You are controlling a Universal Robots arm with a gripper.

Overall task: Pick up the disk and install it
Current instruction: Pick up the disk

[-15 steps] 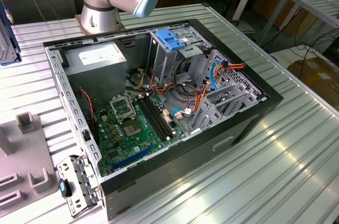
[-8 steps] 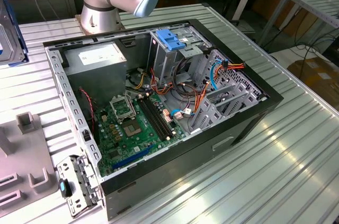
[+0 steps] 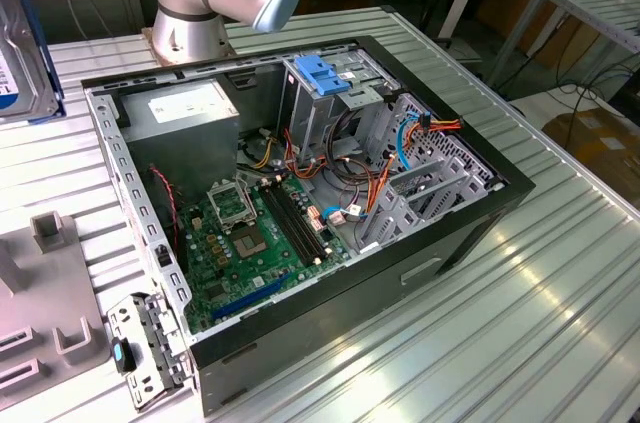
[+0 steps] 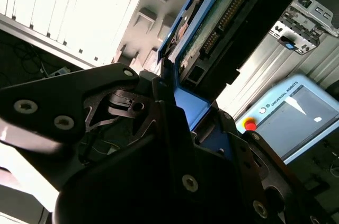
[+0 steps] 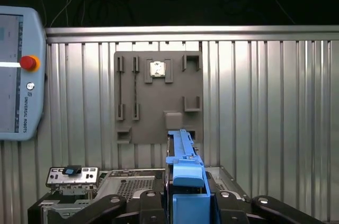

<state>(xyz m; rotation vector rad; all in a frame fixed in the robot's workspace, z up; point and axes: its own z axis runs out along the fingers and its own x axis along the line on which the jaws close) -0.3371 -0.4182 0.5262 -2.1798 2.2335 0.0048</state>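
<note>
claw (image 5: 188, 209): clamped on disk (image 5: 184, 152), blue rail end between fingers
disk: in air over grey fixture (image 5: 153, 105) on surface (image 5: 265, 102)
case (image 3: 440, 253): open, apart from disk

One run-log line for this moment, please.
end effector: shut on disk | disk: held edge-on over grey fixture plate, outside computer case | case: open | install: not yet done

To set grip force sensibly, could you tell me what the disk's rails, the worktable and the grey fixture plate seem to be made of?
Disk rails: bright blue, smooth, moulded-looking, likely plastic.
Worktable: ribbed, silvery, with sharp glints, probably aluminium.
Fixture plate: matt grey with raised pockets, perhaps plastic or painted metal; unclear.
</note>
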